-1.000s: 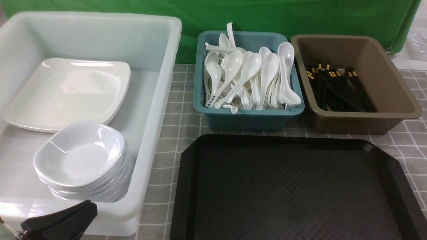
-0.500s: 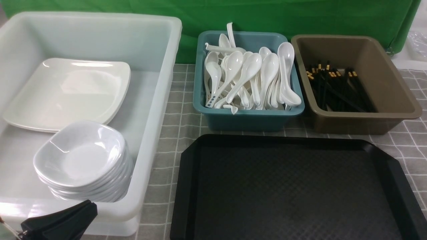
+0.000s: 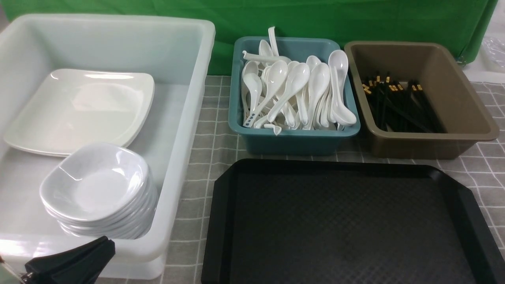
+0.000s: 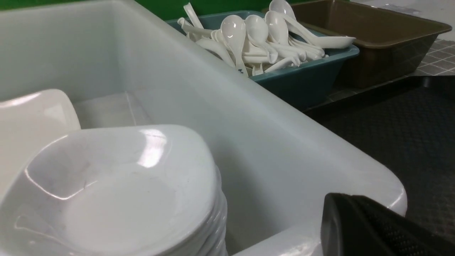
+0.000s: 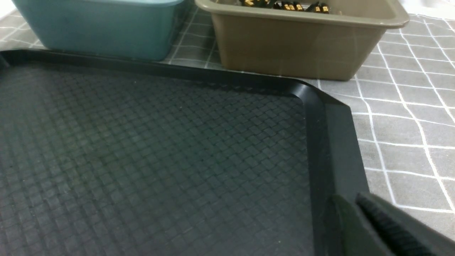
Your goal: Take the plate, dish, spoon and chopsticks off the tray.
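Nearest the camera, at the lower left of the front view, the left gripper (image 3: 71, 262) pokes in as a dark wedge just this side of the tub wall; only one finger surface shows in the left wrist view, but it is clenched, with nothing in it. The right gripper (image 5: 387, 227) appears only in its own wrist view, at the lower right over the tray's corner, and it too is shut. Filling the lower centre and right, the large black rectangular plastic tray (image 3: 221, 221) with its diamond-textured floor shows nothing on it. Left of it, inside the big translucent white plastic tub (image 3: 173, 189), the small greyish-white glossy dish (image 3: 94, 183) tops a stack, and beyond it, at centre left, lies the large flat white plate (image 3: 79, 110). Further back, upper centre, the teal plastic bin (image 3: 292, 140) is heaped with glossy white soup spoons (image 3: 294, 88); which one is the task's spoon cannot be told. Upper right, the brown plastic bin (image 3: 434, 144) holds black gold-banded chopsticks (image 3: 398, 108). By my read, the clearing looks finished, nothing left to lift.
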Robot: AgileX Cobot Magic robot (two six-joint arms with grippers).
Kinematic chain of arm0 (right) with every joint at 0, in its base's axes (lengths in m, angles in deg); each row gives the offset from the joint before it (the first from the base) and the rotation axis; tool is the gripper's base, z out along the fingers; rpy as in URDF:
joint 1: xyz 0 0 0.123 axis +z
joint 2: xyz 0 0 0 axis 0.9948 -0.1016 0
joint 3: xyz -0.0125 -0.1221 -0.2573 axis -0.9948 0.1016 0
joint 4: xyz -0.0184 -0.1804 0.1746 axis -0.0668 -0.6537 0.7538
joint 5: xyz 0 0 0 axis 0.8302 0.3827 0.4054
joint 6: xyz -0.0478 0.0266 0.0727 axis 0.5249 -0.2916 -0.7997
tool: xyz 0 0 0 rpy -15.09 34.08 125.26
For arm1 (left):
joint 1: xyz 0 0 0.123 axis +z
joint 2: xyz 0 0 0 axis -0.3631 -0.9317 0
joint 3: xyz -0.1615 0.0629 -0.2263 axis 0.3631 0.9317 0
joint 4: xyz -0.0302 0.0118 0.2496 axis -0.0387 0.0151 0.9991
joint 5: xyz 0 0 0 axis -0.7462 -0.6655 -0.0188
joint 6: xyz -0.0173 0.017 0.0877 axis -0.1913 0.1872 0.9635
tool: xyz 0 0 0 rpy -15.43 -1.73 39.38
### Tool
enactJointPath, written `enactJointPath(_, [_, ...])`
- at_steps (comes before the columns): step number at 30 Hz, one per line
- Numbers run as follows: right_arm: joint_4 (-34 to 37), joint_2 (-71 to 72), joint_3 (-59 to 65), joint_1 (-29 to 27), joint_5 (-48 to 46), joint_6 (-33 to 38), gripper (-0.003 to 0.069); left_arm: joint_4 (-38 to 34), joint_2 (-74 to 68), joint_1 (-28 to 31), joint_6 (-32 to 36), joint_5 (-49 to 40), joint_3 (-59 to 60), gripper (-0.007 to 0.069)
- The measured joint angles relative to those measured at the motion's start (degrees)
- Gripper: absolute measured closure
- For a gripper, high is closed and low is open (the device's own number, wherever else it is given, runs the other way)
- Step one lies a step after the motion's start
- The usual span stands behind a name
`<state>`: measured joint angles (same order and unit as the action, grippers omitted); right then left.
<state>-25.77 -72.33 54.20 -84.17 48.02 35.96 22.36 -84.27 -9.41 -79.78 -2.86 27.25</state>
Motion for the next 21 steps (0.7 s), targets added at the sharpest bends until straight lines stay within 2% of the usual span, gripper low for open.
enactJointPath(3, [0.0,0.0,0.0,0.0,0.0,0.0,0.0566,-0.8,1.5,2.6,1.3,2.3,0.2,0.0617])
enactJointPath(4, [0.0,0.0,0.0,0.0,0.0,0.0,0.0561,-2.3,3.4,6.2,1.7,4.0,0.2,0.0622])
enactJointPath(6, [0.0,0.0,0.0,0.0,0.0,0.0,0.0560,-3.2,5.0,9.0,1.8,4.5,0.2,0.0624])
enactJointPath(8, [0.0,0.0,0.0,0.0,0.0,0.0,0.0554,-4.1,10.3,17.5,2.1,2.9,0.2,0.0624])
enactJointPath(9, [0.0,0.0,0.0,0.0,0.0,0.0,0.0554,-4.1,10.8,17.5,2.1,2.9,0.2,0.0624])
enactJointPath(10, [0.0,0.0,0.0,0.0,0.0,0.0,0.0550,-4.4,15.1,23.0,2.1,-0.4,0.2,0.0624])
enactJointPath(11, [0.0,0.0,0.0,0.0,0.0,0.0,0.0549,-4.4,15.6,23.6,2.1,-0.9,0.2,0.0624])
enactJointPath(13, [0.0,0.0,0.0,0.0,0.0,0.0,0.0541,-4.6,21.8,30.4,2.1,-8.9,0.2,0.0624])
enactJointPath(17, [0.0,0.0,0.0,0.0,0.2,0.0,0.0532,-4.8,23.8,35.2,1.8,-21.7,0.2,0.0624])
enactJointPath(21, [0.0,0.0,0.0,0.0,0.2,0.0,0.0524,-5.2,24.0,35.7,0.4,-22.9,0.2,0.0624])
